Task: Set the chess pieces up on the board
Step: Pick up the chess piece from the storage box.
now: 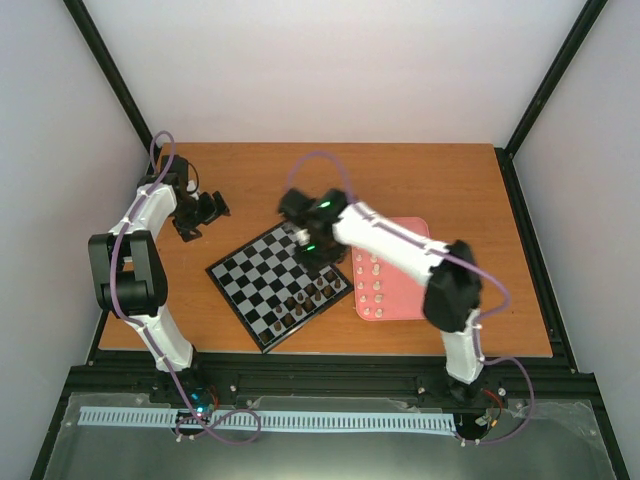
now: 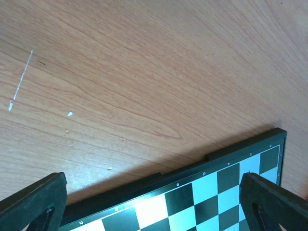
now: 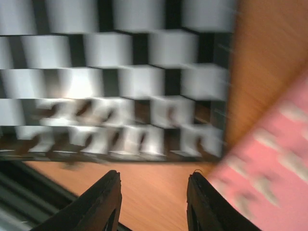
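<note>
The right claw (image 3: 154, 190) holds nothing, its jaws moderately parted, and hangs over the far part of the board (image 1: 280, 285). Its wrist view is blurred. Dark brown chess pieces (image 1: 305, 300) stand in rows along the board's near right edge. Just beside that edge lies a pink tray (image 1: 405, 260), where cream-white pieces (image 1: 375, 290) stand in columns. The left claw (image 2: 153, 195) is spread wide and empty, low over the bare wooden desk (image 1: 420, 180) off the board's far left corner, with the black rim showing between its fingers (image 2: 33, 204).
</note>
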